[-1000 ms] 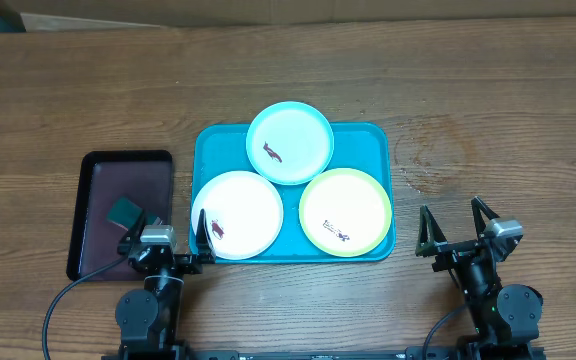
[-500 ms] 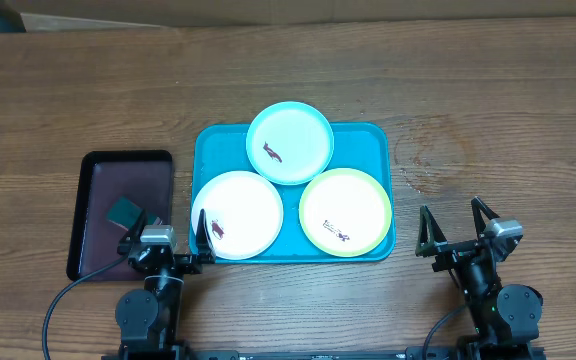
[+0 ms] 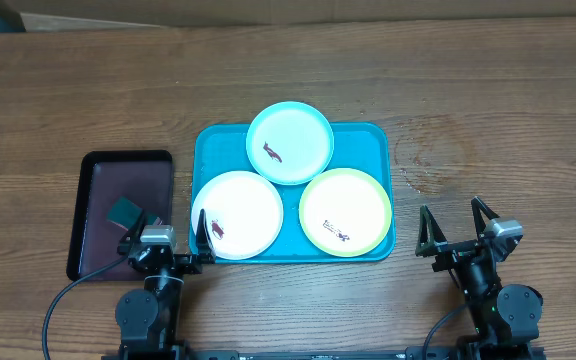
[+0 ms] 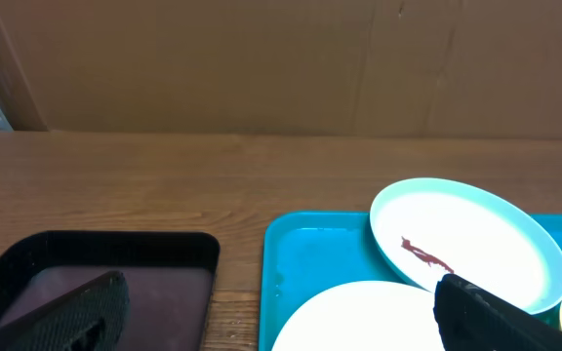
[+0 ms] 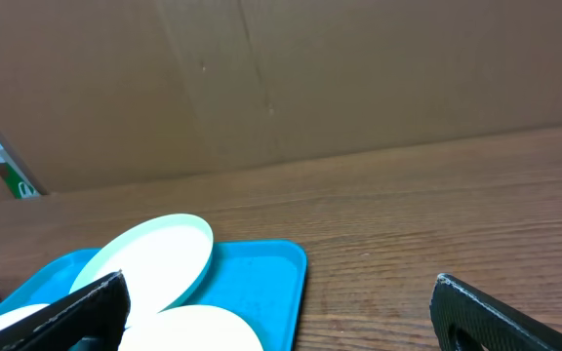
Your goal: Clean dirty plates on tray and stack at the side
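Note:
The teal tray (image 3: 368, 145) lies mid-table with three plates on it. A pale blue plate (image 3: 290, 143) sits at the back, a white plate (image 3: 238, 215) front left and a yellow-green plate (image 3: 345, 212) front right; each carries a small brown-red smear. My left gripper (image 3: 168, 232) hovers open at the near table edge, by the tray's front-left corner. The right gripper (image 3: 455, 225) hovers open above bare wood to the right of the tray. In the left wrist view the open gripper (image 4: 281, 322) frames the white plate (image 4: 359, 322) and pale blue plate (image 4: 476, 234). Nothing is held.
A dark maroon-black tray (image 3: 123, 210) lies left of the teal tray, holding a small dark green sponge (image 3: 124, 211). Brown cardboard walls stand behind the table. Bare wood stretches right of the tray (image 5: 261, 268) in the right wrist view.

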Robot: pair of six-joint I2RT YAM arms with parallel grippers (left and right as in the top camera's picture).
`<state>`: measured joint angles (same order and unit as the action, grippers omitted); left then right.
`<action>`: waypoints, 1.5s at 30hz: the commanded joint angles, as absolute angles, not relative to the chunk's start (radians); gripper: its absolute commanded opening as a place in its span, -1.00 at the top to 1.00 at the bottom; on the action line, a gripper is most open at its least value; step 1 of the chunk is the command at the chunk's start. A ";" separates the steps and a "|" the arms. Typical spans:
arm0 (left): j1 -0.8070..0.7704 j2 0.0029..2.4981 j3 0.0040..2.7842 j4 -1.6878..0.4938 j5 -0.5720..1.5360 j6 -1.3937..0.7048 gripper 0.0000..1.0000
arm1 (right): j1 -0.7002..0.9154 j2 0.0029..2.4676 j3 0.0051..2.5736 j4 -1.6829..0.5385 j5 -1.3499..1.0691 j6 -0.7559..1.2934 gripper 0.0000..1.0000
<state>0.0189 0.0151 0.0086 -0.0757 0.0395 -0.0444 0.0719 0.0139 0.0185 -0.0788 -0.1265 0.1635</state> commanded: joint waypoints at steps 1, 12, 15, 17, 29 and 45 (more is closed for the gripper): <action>0.012 0.007 0.005 -0.078 0.026 -0.022 -0.99 | 0.067 0.005 0.008 -0.073 -0.128 0.163 -1.00; 0.012 0.007 0.005 -0.075 0.046 -0.046 -1.00 | 0.067 0.005 0.008 -0.073 -0.128 0.163 -1.00; 0.012 0.007 0.005 -0.069 0.109 -0.160 -0.99 | 0.067 0.005 0.008 -0.073 -0.128 0.163 -1.00; 0.012 0.007 0.005 -0.070 0.109 -0.212 -0.99 | 0.067 0.005 0.008 -0.073 -0.128 0.163 -1.00; 0.012 0.007 0.005 0.192 0.338 -0.524 -0.99 | 0.067 0.005 0.008 -0.073 -0.128 0.163 -1.00; 0.013 0.374 0.528 -0.299 0.002 -0.223 -1.00 | 0.067 0.005 0.008 -0.073 -0.128 0.163 -1.00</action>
<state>0.0189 0.2245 0.4103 -0.2218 0.1352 -0.3145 0.0719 0.0139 0.0185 -0.0788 -0.1265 0.1638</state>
